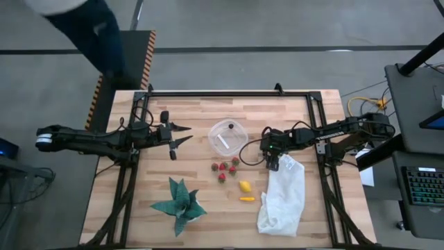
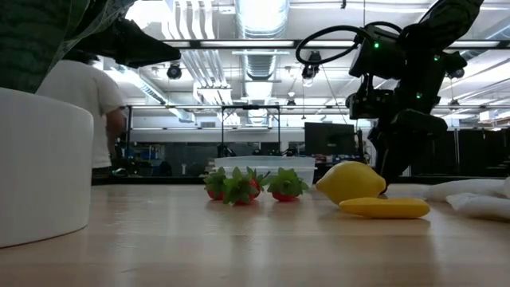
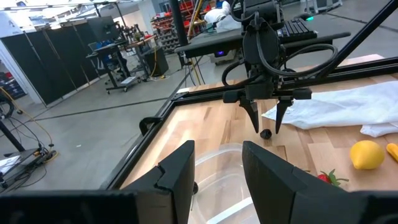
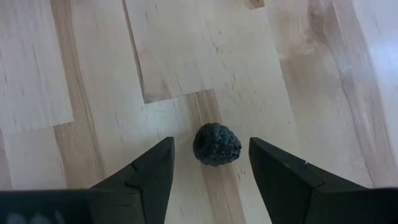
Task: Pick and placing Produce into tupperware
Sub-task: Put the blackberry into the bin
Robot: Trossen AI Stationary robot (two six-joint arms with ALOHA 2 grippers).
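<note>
A dark brown ball (image 4: 216, 144) lies on the wood table, left of the white cloth bag (image 1: 283, 194). My right gripper (image 4: 210, 142) points steeply down over it, open, one finger on each side of the ball with a gap to both. The clear tupperware (image 1: 227, 135) stands at mid-table. My left gripper (image 1: 189, 134) hovers level just left of it, open and holding nothing. In the tub lies another brown ball, and near of it lie red strawberries (image 1: 223, 167), a yellow lemon (image 1: 244, 185) and an orange piece (image 1: 247, 198).
A green spiky-leaved plant shape (image 1: 179, 205) lies near the front left. The white cloth bag covers the front right. A black frame (image 1: 229, 94) runs along the table's far and side edges. A person (image 2: 84, 104) stands beyond the table.
</note>
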